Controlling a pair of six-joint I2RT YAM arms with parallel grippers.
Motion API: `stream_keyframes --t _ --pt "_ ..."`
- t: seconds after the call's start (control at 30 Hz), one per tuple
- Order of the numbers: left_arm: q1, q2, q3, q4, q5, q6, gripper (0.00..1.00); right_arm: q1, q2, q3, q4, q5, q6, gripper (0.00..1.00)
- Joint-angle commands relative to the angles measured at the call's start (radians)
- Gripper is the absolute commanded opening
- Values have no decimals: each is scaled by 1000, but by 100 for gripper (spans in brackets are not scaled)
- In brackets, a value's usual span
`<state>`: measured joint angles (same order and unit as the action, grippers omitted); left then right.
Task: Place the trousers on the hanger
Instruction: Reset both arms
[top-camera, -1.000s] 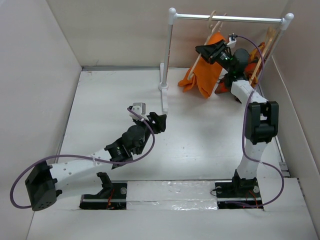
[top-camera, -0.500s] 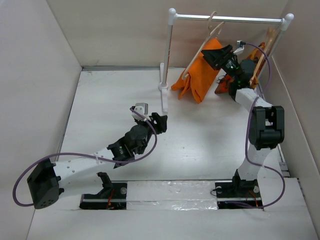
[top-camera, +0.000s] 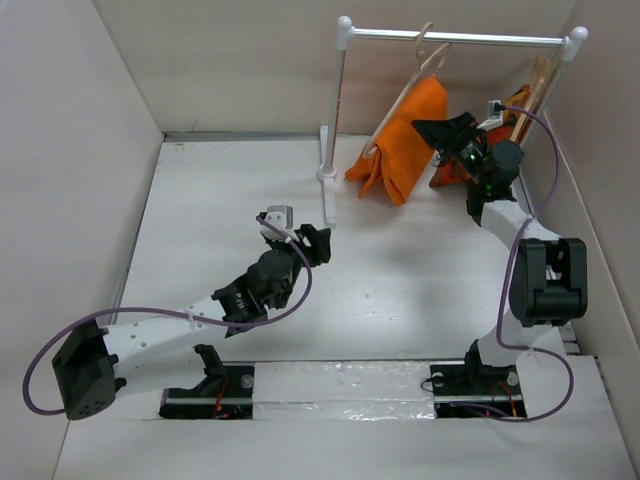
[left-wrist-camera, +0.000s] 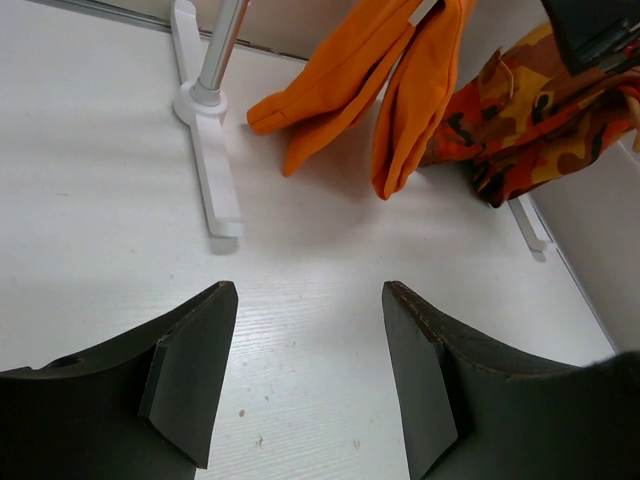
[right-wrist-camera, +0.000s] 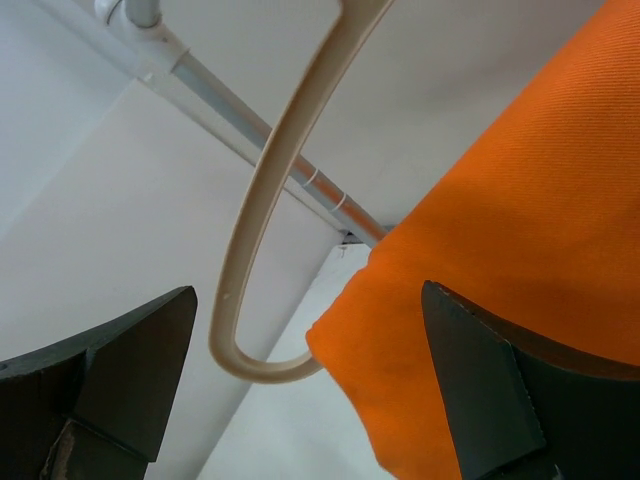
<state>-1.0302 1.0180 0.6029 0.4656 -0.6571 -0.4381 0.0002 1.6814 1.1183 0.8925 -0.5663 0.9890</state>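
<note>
The bright orange trousers (top-camera: 405, 140) hang folded over the pale wooden hanger (top-camera: 398, 108), whose hook sits on the rail. My right gripper (top-camera: 445, 132) is open just to the right of them and holds nothing. In the right wrist view the hanger's rounded loop end (right-wrist-camera: 255, 230) and the trousers (right-wrist-camera: 520, 230) fill the space ahead of the right gripper (right-wrist-camera: 308, 295). My left gripper (top-camera: 318, 243) hovers open over the middle of the table, empty. Its own view shows the left gripper (left-wrist-camera: 308, 290) above bare table, with the trousers (left-wrist-camera: 350, 70) hanging beyond, their ends above the table.
A white clothes rack stands at the back: rail (top-camera: 460, 38), left post (top-camera: 335, 110) and foot (top-camera: 328, 205). A camouflage-patterned garment (top-camera: 515, 105) hangs on a second wooden hanger (top-camera: 538, 85) at the right end, close to my right arm. Walls enclose the table.
My right gripper has opened, let go of the trousers and drawn back to the right. The trousers and hanger have swung slightly left. The left arm has barely moved.
</note>
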Motion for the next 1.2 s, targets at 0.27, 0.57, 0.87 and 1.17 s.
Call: stream_keyframes --t 0.27,0.57,0.87,1.17 --pt "4 -7 61 -54 -139 -10 57 66 -363 -304 -7 60 -282 100" --pt "4 -70 -46 -21 -107 -22 57 87 -541 -621 65 59 -391 100" --pt "4 -190 -124 -110 -147 -73 57 147 -796 -879 -277 184 -585 100" --pt "4 -190 -147 -140 -131 -111 56 138 -888 -865 -472 200 -674 100"
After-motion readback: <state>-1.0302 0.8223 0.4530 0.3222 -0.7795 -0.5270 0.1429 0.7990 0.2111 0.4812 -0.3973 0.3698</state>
